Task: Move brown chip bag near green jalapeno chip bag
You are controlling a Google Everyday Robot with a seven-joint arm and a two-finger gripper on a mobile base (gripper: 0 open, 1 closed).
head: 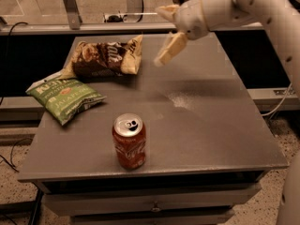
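Observation:
The brown chip bag point(104, 56) lies crumpled on the table's far left part. Its lower left corner reaches the top edge of the green jalapeno chip bag point(65, 97), which lies flat at the left edge. My gripper point(167, 31) hangs in the air to the right of the brown bag, above the table, clear of it. It is open and empty, with one tan finger point(171, 48) pointing down-left.
A red soda can point(129, 141) stands upright near the front of the grey table point(211, 125). A metal rail and posts run behind the table's far edge. My white arm comes in from the upper right.

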